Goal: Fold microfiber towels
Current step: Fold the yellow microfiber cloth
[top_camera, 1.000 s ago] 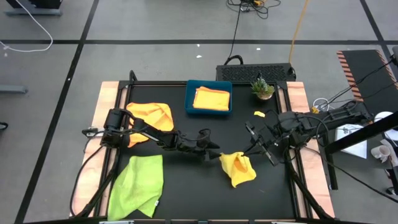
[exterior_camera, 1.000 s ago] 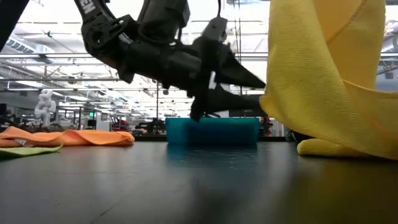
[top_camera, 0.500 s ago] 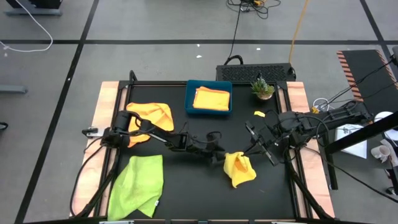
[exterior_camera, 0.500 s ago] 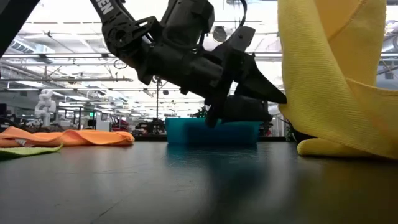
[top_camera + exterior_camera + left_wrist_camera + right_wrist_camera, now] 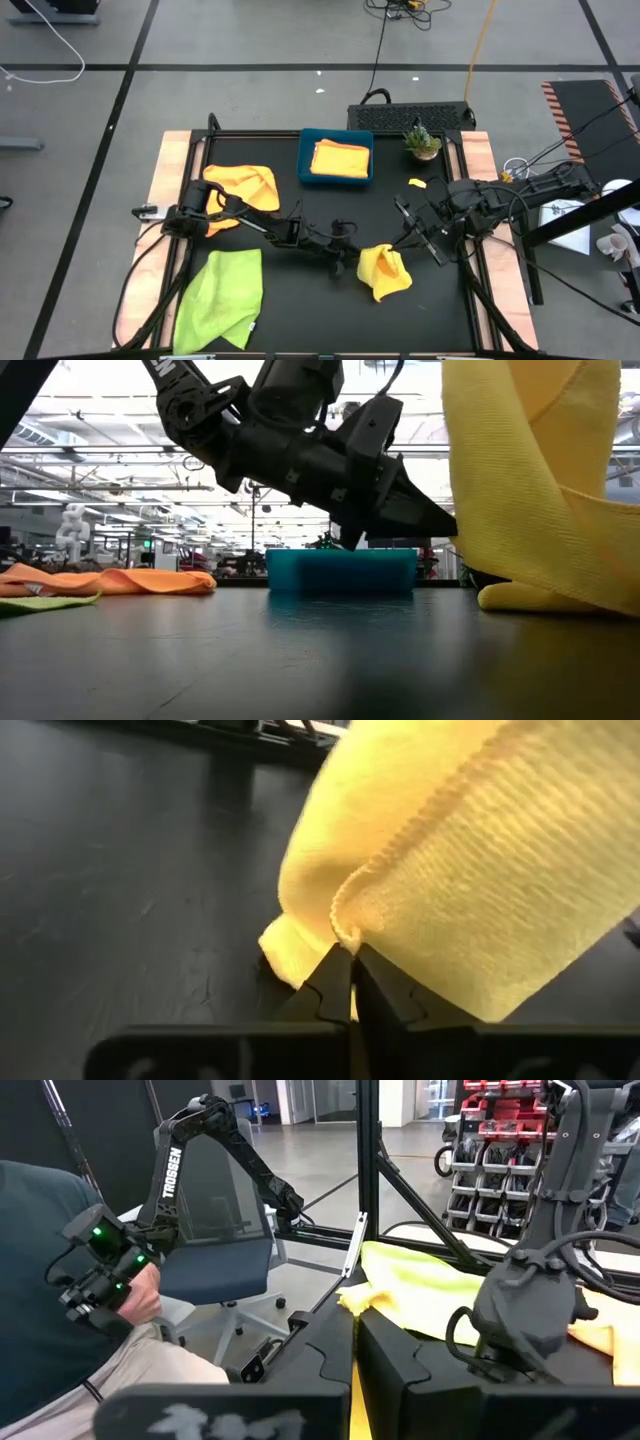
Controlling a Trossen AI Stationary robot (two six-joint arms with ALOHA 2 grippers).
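High view is showing one folded orange towel (image 5: 341,158) lying in the blue tray (image 5: 306,160), left gripper (image 5: 354,262) and right gripper (image 5: 405,240) pinching the yellow towel (image 5: 384,271), orange cloth (image 5: 245,184) and lime green cloth (image 5: 222,296) waiting unfolded at left.

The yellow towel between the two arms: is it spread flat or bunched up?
Bunched up. The yellow towel rises in a crumpled peak off the table, pinched between the left gripper and the right gripper.

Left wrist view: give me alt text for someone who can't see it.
The left gripper is shut on the edge of the yellow towel, which rises bunched above the black table. The table's edge and some gear beyond it show at the top.
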